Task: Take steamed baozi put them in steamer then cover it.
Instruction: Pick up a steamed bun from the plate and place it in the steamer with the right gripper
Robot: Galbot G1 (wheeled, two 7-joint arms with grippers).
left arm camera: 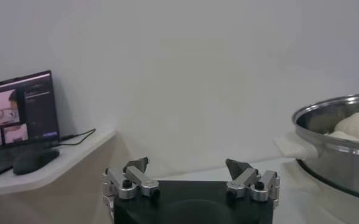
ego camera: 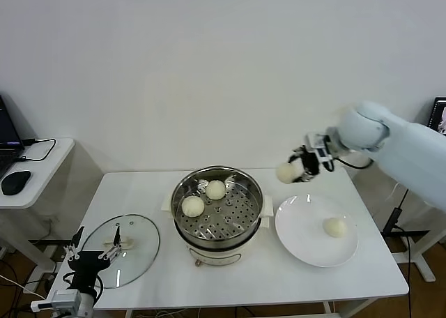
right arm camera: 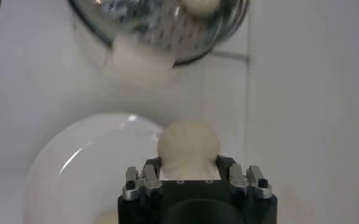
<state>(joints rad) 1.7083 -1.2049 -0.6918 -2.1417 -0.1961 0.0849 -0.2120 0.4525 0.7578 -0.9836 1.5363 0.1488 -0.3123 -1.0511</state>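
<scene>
My right gripper [ego camera: 293,171] hangs in the air above the table, between the steamer [ego camera: 218,210] and the white plate [ego camera: 306,245], shut on a cream-white baozi [ego camera: 286,172]. In the right wrist view that baozi [right arm camera: 188,146] sits squeezed between the fingers. Two baozi [ego camera: 193,206] [ego camera: 216,190] lie on the steamer's perforated tray. One baozi [ego camera: 335,226] rests on the plate. My left gripper [ego camera: 94,252] is held well above the table at the table's front left corner, open and empty, by the glass lid [ego camera: 132,255].
A side table [ego camera: 42,168] with a laptop and a black mouse [ego camera: 15,182] stands to the left. The wall runs close behind the table. In the left wrist view the steamer [left arm camera: 337,146] shows off to one side.
</scene>
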